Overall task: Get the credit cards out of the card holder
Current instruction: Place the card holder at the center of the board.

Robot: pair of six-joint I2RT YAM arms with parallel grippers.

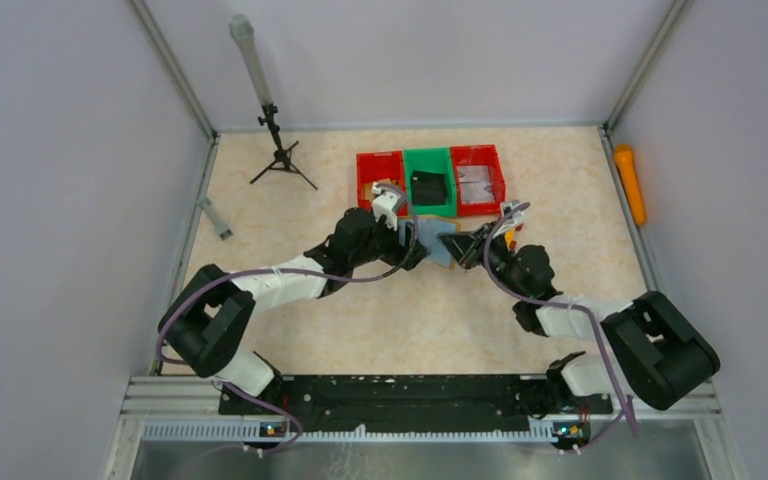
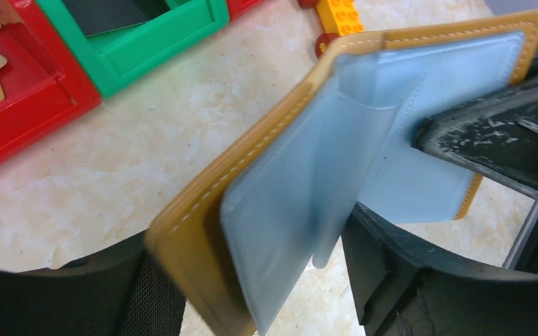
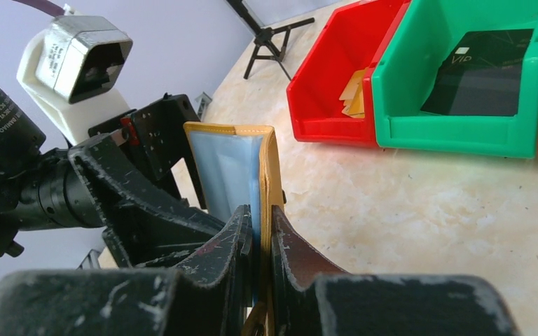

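The opened card holder [image 2: 301, 182] is being held upright over the tabletop [image 1: 410, 320], its edge being pinched by the right claw [image 3: 259, 224] and flanked by the left claw's [image 1: 412, 243] spread jaws. Tan credit cards [image 3: 354, 94] are being stored in the red bin [image 3: 322, 105] behind, beside a green bin [image 3: 455, 133].

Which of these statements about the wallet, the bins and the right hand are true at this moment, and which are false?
1. The right hand is shut on the card holder's edge. True.
2. The green bin is empty. False: a black card lies in it.
3. Tan credit cards lie in the red bin left of the green one. True.
4. The card holder lies closed and flat on the table. False: it is held upright and opened.
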